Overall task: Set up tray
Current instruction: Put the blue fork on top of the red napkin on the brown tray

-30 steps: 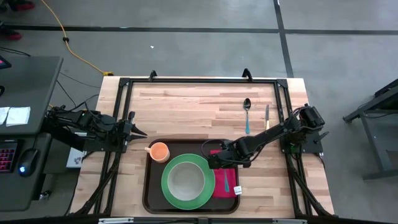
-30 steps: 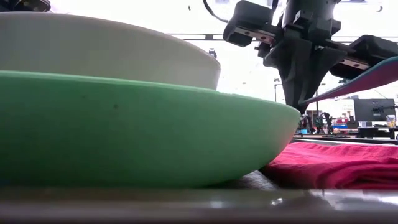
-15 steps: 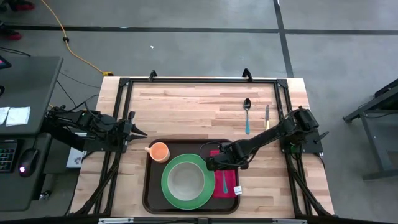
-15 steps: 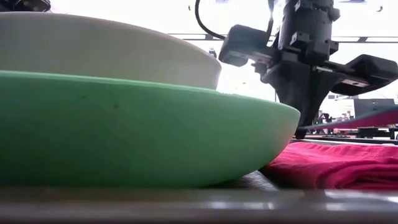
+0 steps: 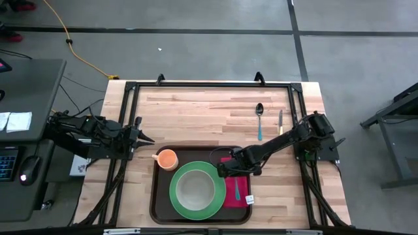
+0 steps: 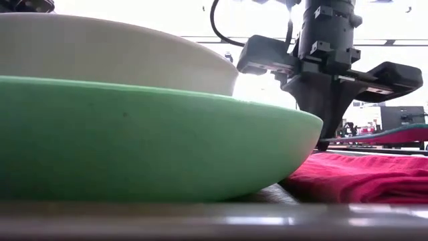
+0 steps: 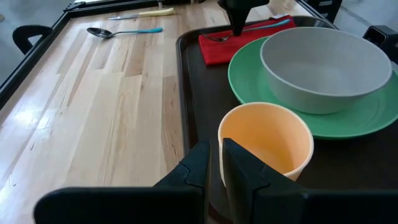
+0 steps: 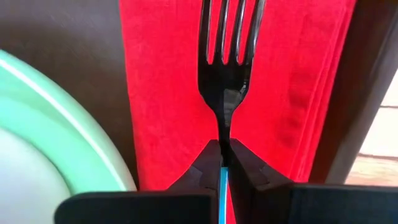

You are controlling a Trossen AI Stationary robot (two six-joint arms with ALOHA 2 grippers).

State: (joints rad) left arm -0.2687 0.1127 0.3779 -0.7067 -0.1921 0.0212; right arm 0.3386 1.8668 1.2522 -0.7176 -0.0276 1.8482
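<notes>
A white bowl [image 6: 114, 50] sits in a green plate [image 6: 154, 140]; beside it lies a red napkin [image 6: 361, 177], with the right tool [image 6: 326, 137] lowered just above it.

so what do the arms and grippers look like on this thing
Both arms are dark, jointed and slim. The left gripper ends in two tapered black fingers. The right gripper has matching black fingers tapering to narrow tips, and a black cable loops off its wrist.

R arm [image 5: 274, 147] stretched inward, jaws clamped; L arm [image 5: 98, 130] parked at its side, jaws nearly closed.
</notes>
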